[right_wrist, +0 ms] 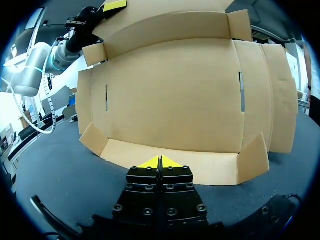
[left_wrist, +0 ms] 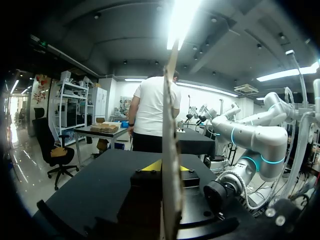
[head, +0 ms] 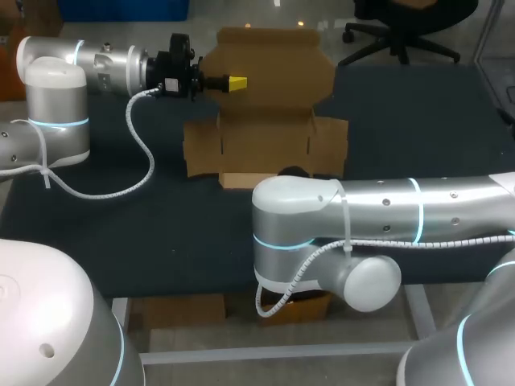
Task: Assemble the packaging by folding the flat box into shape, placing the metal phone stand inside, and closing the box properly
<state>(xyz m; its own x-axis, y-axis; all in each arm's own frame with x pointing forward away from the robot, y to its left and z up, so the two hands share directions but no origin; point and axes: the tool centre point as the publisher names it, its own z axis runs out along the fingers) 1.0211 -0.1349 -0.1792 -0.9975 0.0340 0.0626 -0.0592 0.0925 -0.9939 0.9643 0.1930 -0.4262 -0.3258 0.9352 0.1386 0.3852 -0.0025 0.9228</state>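
Upper middle of the head view: the left gripper clamps the rear flap of the box, holding it upright for folding. The right gripper, clenched empty, sits just before the near flap, likely to push it. No phone stand shows.

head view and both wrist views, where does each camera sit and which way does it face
Head view: above and behind the robot, looking down on the table and cardboard box; left arm enters at left, right arm crosses the foreground.
Left wrist view: on the left wrist, looking along the left gripper, shut on a box flap seen edge-on.
Right wrist view: on the right wrist, facing the box's inside; right gripper shut.
Shared: head and right wrist views both show the left gripper on that flap.
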